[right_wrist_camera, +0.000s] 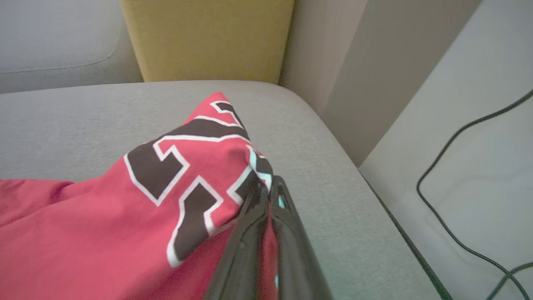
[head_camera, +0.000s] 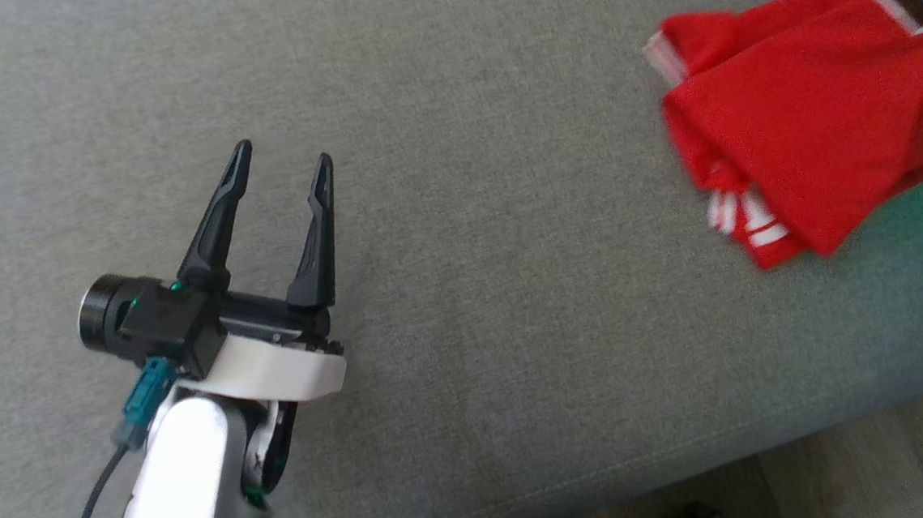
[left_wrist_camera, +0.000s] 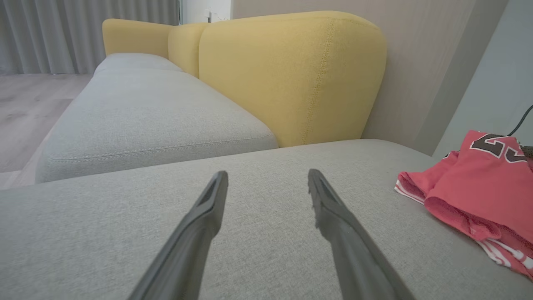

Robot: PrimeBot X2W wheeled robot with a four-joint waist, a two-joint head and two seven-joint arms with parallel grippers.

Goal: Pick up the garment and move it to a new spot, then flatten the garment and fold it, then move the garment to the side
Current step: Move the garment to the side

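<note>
The garment (head_camera: 817, 112) is a red jersey with a dark, white-edged number, lying folded over at the far right of the grey sofa seat (head_camera: 466, 210). In the right wrist view my right gripper (right_wrist_camera: 268, 185) is shut on the garment (right_wrist_camera: 125, 216), pinching a fold by the number that stands lifted into a peak. My left gripper (head_camera: 282, 162) hangs open over bare cushion at the lower left, well apart from the jersey. The left wrist view has the garment (left_wrist_camera: 479, 191) off to the right of the open left gripper (left_wrist_camera: 266, 175).
Yellow backrests (left_wrist_camera: 291, 75) rise behind the seat, and a second grey cushion (left_wrist_camera: 145, 116) adjoins it. The seat's front edge (head_camera: 687, 471) runs along the lower right, with floor below. A dark cable (right_wrist_camera: 449, 166) lies on the pale floor beside the sofa's end.
</note>
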